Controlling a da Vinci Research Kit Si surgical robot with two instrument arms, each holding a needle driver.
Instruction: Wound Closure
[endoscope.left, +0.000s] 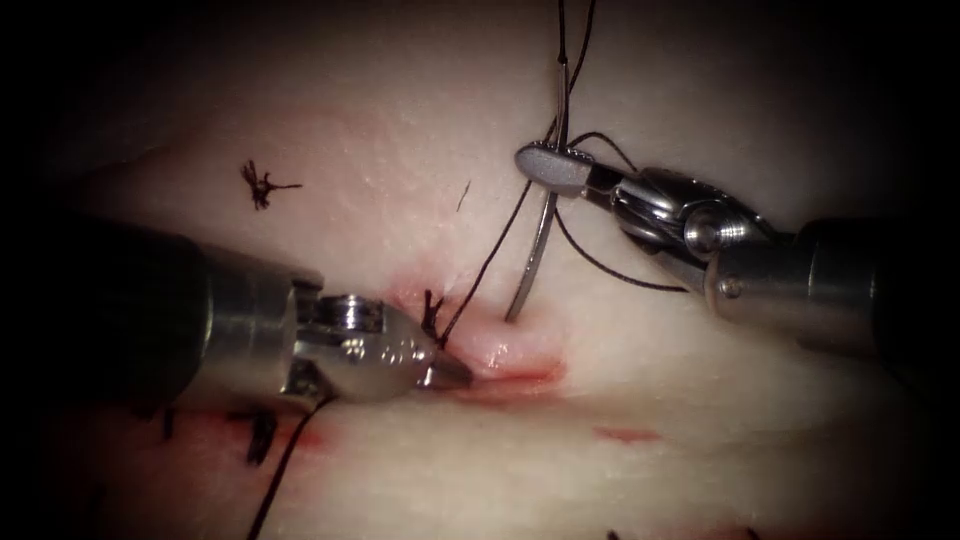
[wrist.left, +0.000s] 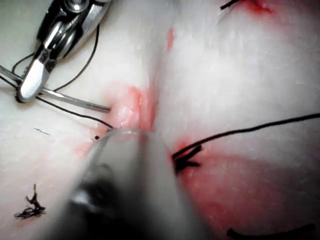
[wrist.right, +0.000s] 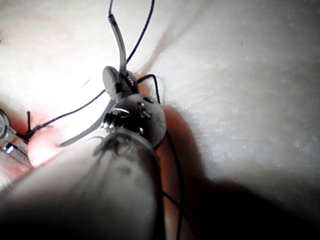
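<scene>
The tissue (endoscope.left: 400, 150) has its cut (endoscope.left: 510, 380) running across, wet with red fluid. My right tool (endoscope.left: 540, 165) is shut on the curved needle (endoscope.left: 535, 250) near the middle of its curve, a little toward the tail. The needle's tip meets the raised pink tissue just above the cut; I cannot tell whether it has entered. The right wrist view has these jaws (wrist.right: 116, 82) clamped on the needle (wrist.right: 120, 45). Dark thread (endoscope.left: 490, 260) runs taut from a stitch (endoscope.left: 432, 318) up past the right jaws. My left tool (endoscope.left: 452, 372) is shut, its tip pressed on the cut's edge beside that stitch.
A tuft of cut thread ends (endoscope.left: 262, 185) lies on the tissue at the upper left. Older stitches (endoscope.left: 262, 435) and a loose thread (endoscope.left: 280, 470) sit below the left shaft. A small red fluid spot (endoscope.left: 625, 435) marks the tissue at the lower right.
</scene>
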